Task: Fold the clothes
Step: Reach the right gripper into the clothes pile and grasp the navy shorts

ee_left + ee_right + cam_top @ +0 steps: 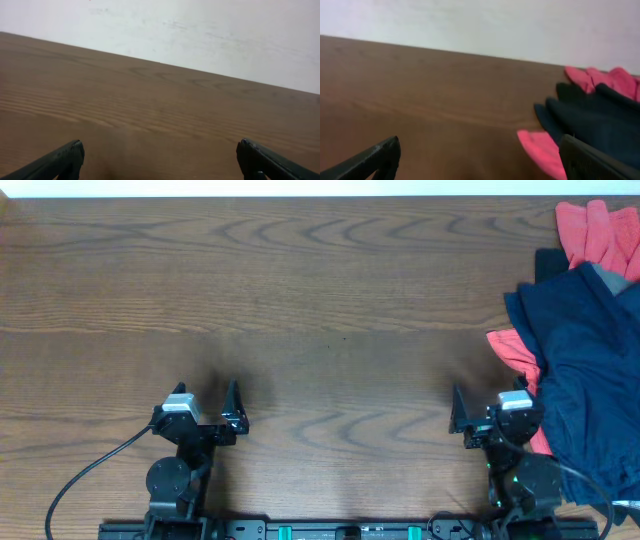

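The clothes lie in a heap at the table's right edge. A dark navy garment [580, 360] lies on top, with coral red cloth [598, 230] behind it and more coral red [515, 350] sticking out at its left. My right gripper [485, 408] stands open just left of the heap's near end, holding nothing. In the right wrist view the navy cloth [590, 120] and a coral flap [545, 150] lie ahead, beside the right finger [580, 157]. My left gripper [208, 405] is open over bare wood, far from the clothes. Its view shows only table between the gripper's [160, 160] fingers.
The wooden table [320, 300] stretches wide between and beyond both arms. A white wall [200, 30] runs behind its far edge. Both arm bases and a black cable [90, 475] sit along the near edge.
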`<state>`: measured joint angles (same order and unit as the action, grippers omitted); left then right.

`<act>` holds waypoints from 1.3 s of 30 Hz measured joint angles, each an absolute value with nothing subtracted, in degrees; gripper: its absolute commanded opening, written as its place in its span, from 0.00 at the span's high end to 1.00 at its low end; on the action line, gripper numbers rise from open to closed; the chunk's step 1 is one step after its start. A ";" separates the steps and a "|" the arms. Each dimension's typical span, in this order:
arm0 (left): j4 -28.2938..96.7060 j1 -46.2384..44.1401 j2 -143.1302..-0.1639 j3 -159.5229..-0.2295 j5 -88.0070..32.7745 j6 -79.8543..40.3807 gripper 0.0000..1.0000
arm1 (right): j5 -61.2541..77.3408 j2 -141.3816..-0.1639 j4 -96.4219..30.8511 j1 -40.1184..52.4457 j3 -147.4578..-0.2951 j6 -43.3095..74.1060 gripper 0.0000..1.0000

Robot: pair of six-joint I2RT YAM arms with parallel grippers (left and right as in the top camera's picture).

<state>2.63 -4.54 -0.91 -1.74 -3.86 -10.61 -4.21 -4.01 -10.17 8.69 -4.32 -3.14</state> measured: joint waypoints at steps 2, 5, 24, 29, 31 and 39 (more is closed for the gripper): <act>3.03 -4.54 -1.85 -1.98 -4.34 -10.76 0.02 | -4.78 -7.16 -11.20 8.69 -6.24 -3.14 0.01; 3.97 -4.54 -4.75 -2.68 -4.84 -10.81 0.02 | -5.43 -12.67 -12.10 8.69 -9.26 -2.72 0.01; 31.79 -4.56 -44.40 -35.16 -6.52 -10.96 0.02 | -4.95 -57.08 -34.63 8.36 -43.16 -0.64 0.01; 43.55 -4.56 -48.36 -42.41 -6.92 -10.94 0.02 | 0.80 -59.02 -35.64 8.36 -48.25 -0.56 0.01; 44.84 -4.56 -48.42 -43.18 -6.92 -10.94 0.02 | -0.19 -59.00 -36.16 8.25 -48.88 1.04 0.01; 45.52 -4.56 -49.17 -43.20 -7.27 -10.96 0.02 | -14.06 -63.09 -42.33 -2.42 -49.17 13.98 0.01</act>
<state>45.52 -4.56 -49.17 -43.20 -7.27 -10.96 -14.06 -63.09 -42.33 -2.42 -49.17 13.98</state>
